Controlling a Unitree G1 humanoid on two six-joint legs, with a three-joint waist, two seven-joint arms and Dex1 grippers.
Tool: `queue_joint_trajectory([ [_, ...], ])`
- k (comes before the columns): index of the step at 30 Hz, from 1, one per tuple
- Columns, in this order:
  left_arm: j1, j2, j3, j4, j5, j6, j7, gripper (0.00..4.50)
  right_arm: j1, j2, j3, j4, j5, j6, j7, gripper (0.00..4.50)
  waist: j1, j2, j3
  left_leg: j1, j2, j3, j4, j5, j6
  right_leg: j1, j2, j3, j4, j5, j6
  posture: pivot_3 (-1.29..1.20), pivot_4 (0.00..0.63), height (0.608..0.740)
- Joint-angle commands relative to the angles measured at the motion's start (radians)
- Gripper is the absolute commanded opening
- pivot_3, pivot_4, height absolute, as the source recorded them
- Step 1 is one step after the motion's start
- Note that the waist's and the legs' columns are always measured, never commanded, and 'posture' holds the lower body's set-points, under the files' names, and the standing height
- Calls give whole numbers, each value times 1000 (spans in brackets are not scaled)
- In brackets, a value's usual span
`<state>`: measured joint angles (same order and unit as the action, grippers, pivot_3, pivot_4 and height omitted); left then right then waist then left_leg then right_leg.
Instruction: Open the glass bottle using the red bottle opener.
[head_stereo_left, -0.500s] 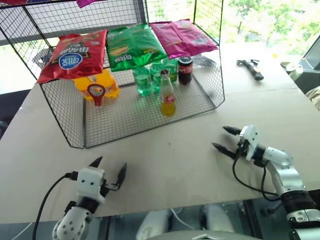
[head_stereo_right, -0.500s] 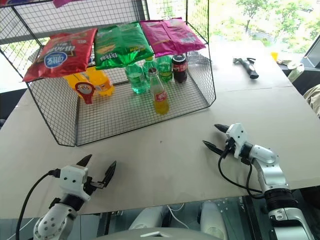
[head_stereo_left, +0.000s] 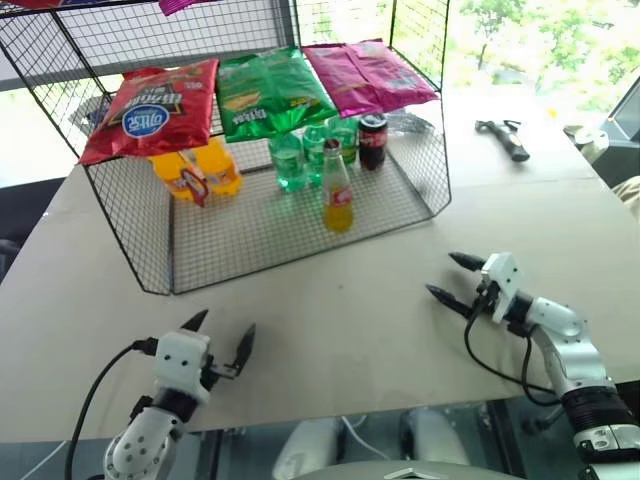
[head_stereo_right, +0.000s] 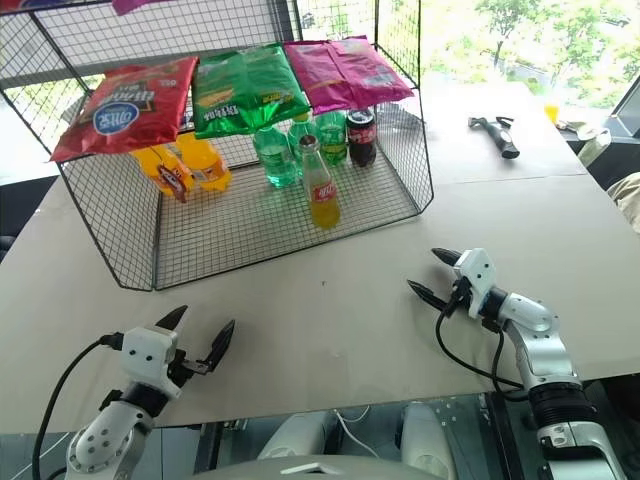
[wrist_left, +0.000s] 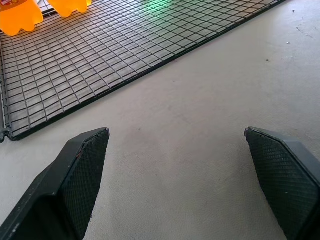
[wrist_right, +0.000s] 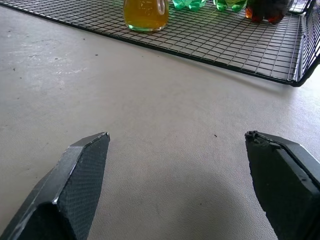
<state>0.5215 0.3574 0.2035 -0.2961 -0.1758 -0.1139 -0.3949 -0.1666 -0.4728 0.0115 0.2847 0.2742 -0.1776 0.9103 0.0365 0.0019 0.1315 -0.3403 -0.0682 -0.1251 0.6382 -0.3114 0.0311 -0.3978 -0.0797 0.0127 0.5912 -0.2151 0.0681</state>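
Glass bottle (head_stereo_left: 337, 188) is standing upper centre; both grippers, left (head_stereo_left: 220, 343) and right (head_stereo_left: 448, 277), are resting spread, empty. Fetch red bottle opener (head_stereo_left: 197, 186) first.

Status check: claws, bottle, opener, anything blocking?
Left claw and right claw open, empty, on the table. Glass bottle upright on the wire rack floor, capped. Red bottle opener hangs in front of the orange bottles. No obstruction ahead of bottle.

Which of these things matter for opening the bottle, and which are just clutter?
For the job:
glass bottle
red bottle opener

Lying about:
snack bags
green bottles
orange bottles
cola can
dark tool
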Motion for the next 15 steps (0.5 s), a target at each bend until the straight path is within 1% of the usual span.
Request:
queue_joint_trajectory([
  [1,20,7,-13,43,21,25,-13,4500,47,-3,9,17,-23,17,2,4367,1,0,0,0,0,0,0,0,0,0,0,0,0,0,0,0,150,740],
  [8,15,7,-11,52,19,17,-18,4500,61,9,9,6,-26,11,-17,4367,1,-1,-1,0,0,0,0,0,0,0,0,0,0,0,0,0,150,740],
  [15,-59,7,35,33,-16,35,6,4500,59,32,16,-29,-19,7,-24,4367,1,-1,-1,0,0,0,3,0,0,0,3,0,2,0,0,0,150,740],
])
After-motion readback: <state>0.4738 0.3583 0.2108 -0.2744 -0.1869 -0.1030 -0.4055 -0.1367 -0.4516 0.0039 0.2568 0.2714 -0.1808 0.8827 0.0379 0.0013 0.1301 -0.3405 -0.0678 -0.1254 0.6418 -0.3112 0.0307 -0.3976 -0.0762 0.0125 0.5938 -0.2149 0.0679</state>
